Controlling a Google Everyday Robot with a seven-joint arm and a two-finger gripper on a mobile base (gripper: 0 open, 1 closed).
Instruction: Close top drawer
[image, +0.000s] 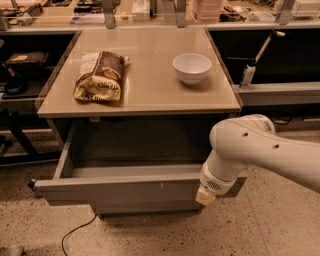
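The top drawer (120, 192) stands pulled far out from under the desk (150, 95), so the closing is all left to do. The end effector (205, 195) sits at its front near the right end, its state impossible to tell; the white arm (260, 150) reaches in from the right, wrist angled down

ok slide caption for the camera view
Claw at the right end of the open top drawer front; bag and bowl on the table above.

grey top drawer (120, 192) pulled open, jaws at its right front
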